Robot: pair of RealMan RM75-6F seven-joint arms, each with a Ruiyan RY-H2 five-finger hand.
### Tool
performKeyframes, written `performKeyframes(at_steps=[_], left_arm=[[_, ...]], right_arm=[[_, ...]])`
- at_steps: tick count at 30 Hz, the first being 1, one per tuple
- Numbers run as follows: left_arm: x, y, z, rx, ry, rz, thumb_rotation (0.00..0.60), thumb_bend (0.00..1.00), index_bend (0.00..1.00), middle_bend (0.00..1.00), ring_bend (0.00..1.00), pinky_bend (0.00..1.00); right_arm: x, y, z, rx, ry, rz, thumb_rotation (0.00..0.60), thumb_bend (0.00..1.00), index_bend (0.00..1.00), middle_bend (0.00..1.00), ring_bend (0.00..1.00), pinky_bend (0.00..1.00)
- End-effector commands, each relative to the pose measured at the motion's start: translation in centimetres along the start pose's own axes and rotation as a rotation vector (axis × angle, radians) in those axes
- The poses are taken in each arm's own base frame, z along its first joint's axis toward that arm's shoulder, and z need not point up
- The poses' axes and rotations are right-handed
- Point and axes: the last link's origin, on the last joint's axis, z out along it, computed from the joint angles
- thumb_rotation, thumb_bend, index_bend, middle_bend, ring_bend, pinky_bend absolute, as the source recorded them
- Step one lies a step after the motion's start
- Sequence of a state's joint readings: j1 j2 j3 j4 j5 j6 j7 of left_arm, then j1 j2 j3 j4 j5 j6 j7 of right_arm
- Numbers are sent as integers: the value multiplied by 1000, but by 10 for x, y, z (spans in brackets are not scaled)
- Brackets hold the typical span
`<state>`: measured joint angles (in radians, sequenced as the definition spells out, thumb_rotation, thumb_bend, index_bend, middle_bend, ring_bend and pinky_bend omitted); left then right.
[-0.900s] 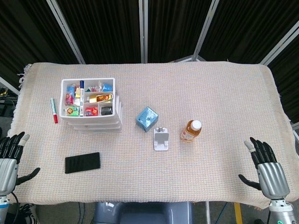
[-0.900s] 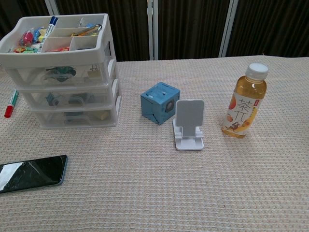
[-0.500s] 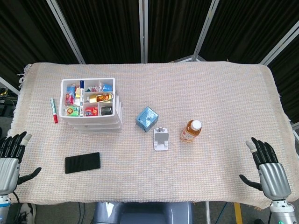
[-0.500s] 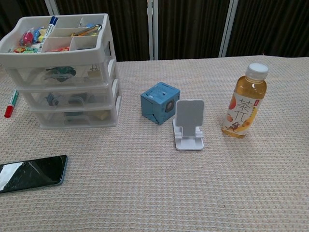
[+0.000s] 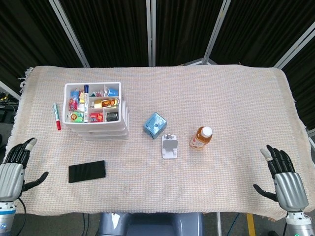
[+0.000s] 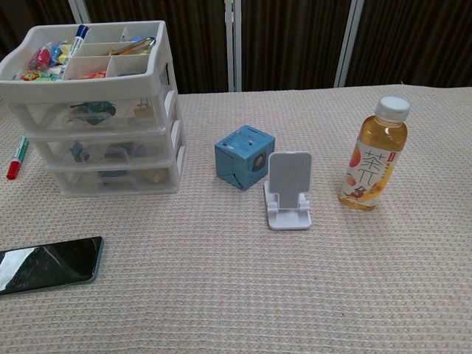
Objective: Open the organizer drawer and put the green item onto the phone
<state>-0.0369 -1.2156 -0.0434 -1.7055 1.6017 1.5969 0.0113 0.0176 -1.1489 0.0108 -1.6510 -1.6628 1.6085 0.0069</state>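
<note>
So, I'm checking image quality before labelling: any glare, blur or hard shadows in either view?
Head view: even light, sharp, only faint shadows by the organizer and bottle. Chest view: also sharp, but the phone screen carries pale reflections, and the organizer's clear drawer fronts blur their contents.

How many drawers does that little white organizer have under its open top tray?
3, stacked in the organizer: top drawer, middle drawer and bottom drawer. All look closed. The chest view shows all three fronts; the head view looks down on the top tray, so they barely show.
</note>
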Motion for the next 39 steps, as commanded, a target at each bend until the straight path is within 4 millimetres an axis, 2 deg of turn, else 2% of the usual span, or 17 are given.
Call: performKeyframes(at_steps=[1, 3, 6, 9, 12, 20, 28, 39], left_arm=[[-6, 6, 5, 0, 35, -99, 600, 410, 0, 529, 577, 476], [-13, 9, 7, -2, 14, -156, 600, 439, 0, 638, 669, 531], [-24, 15, 10, -6, -41, -258, 600, 488, 0, 724, 739, 582], [-32, 20, 13, -4, -105, -342, 600, 630, 0, 754, 765, 606], [-43, 27, 16, 3, -198, -429, 600, 716, 0, 761, 770, 613], [-66, 42, 37, 16, -356, -544, 600, 744, 0, 761, 771, 614], [-88, 64, 63, 51, -418, -681, 600, 759, 0, 761, 771, 614], [-102, 76, 84, 91, -442, -741, 600, 759, 0, 761, 771, 614]], right_arm=[[0, 0, 0, -2, -1, 4, 600, 17, 0, 0, 0, 0], [0, 0, 0, -1, -3, 4, 600, 16, 0, 0, 0, 0], [1, 0, 0, -1, -4, 4, 600, 17, 0, 0, 0, 0], [1, 0, 0, -3, -3, 7, 600, 17, 0, 0, 0, 0], [2, 0, 0, -4, -2, 11, 600, 17, 0, 0, 0, 0], [4, 1, -1, -8, -3, 19, 600, 17, 0, 0, 0, 0], [8, 2, -1, -11, 4, 32, 600, 17, 0, 0, 0, 0], [8, 2, -1, -8, 0, 32, 600, 17, 0, 0, 0, 0]])
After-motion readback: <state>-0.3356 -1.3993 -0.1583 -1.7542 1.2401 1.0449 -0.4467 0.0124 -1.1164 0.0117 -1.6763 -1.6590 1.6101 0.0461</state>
